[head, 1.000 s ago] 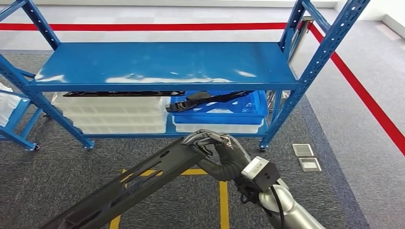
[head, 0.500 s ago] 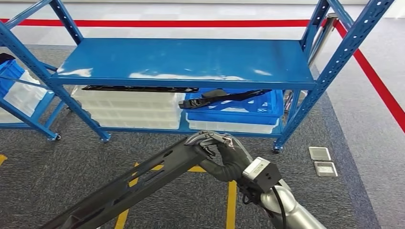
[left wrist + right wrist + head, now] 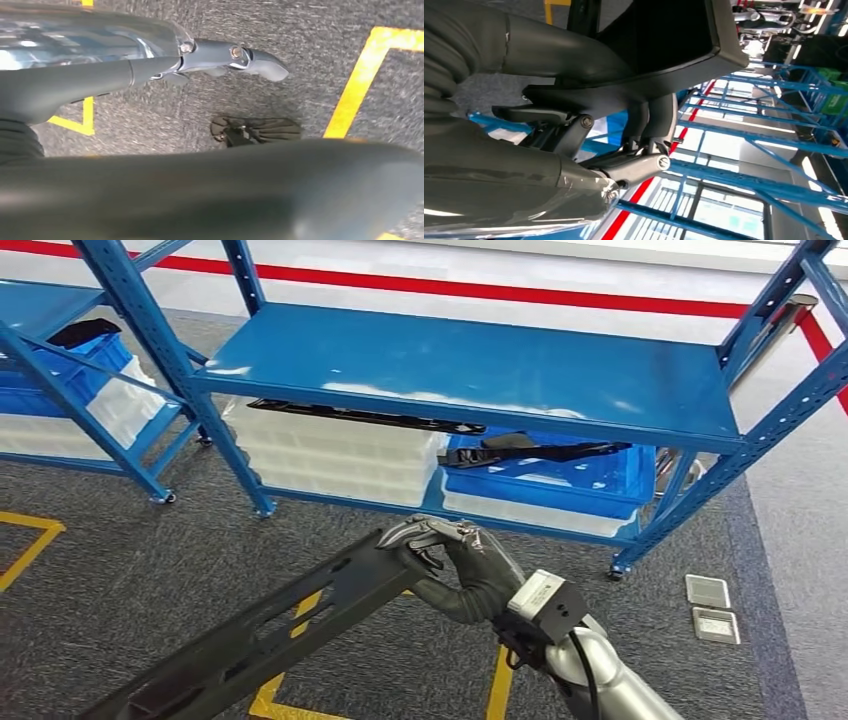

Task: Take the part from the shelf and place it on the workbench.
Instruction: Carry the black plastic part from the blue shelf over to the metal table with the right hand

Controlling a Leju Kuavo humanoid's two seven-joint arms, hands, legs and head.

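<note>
A long dark metal part (image 3: 270, 630) with slots runs from the picture's lower left up to the middle of the head view. My right hand (image 3: 455, 565) grips its upper end, fingers curled over the top edge. The right wrist view shows the same part (image 3: 664, 35) pressed against the hand's fingers (image 3: 624, 167). The blue shelf (image 3: 470, 365) stands ahead with a bare upper board. In the left wrist view my left hand (image 3: 150, 70) hangs over grey carpet, fingers stretched out with nothing between them.
Under the shelf board sit stacked white crates (image 3: 340, 455) and a blue crate (image 3: 545, 480), with another dark part (image 3: 530, 447) lying across it. A second blue shelf unit (image 3: 60, 360) stands at the left. Yellow floor lines (image 3: 20, 555) and a red line (image 3: 500, 288) mark the carpet.
The camera has turned left: the shelf has slid right and tilted in the picture, and a second shelf unit has come in at the left. My right hand keeps its grip on the part.
</note>
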